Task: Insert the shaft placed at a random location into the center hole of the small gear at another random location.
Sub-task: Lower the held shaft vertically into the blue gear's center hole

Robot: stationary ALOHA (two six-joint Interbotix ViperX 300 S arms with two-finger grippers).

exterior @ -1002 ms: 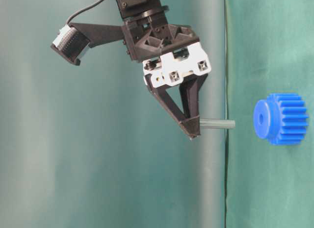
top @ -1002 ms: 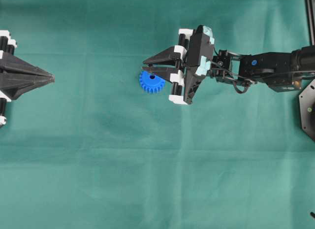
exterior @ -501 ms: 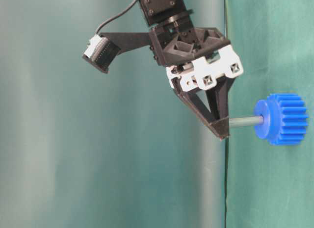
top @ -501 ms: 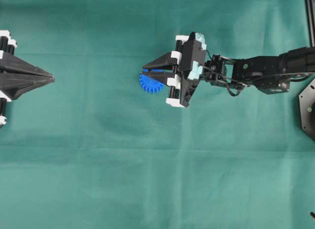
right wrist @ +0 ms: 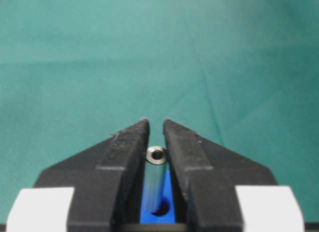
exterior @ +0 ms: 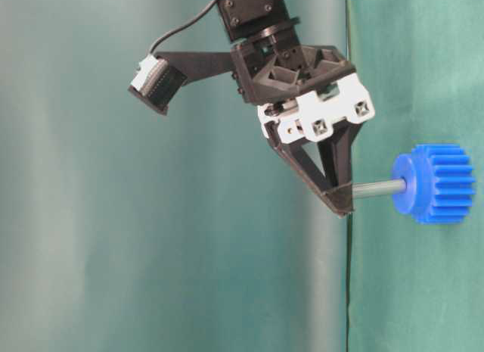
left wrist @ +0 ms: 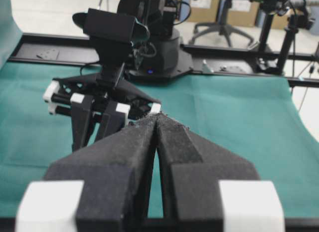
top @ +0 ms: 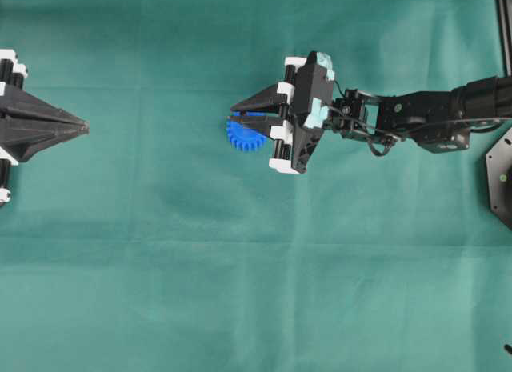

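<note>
**Shaft tip at the gear's hub, insertion under way**

At nine o'clock in the overhead view the left gripper (top: 80, 128) is parked at the edge of the green-cloth counter (top: 240, 292), its black foam-padded fingers (left wrist: 129, 157) pressed together on nothing. Just left of centre, toward eleven o'clock, lies the small gear (top: 240, 136), a bright blue toothed plastic wheel with a raised hub. Immediately at its three o'clock side the right gripper (top: 244, 116) hangs over it, its fingers narrowed onto the shaft (exterior: 378, 188), a thin silver-grey metal pin. In the table-level view the pin's free end meets the hub face at the center hole (right wrist: 160, 210).

Judging by this, the insertion step is in hand. The next move calls for pushing straight along the pin's axis, keeping it square to the hub, then releasing.
</note>
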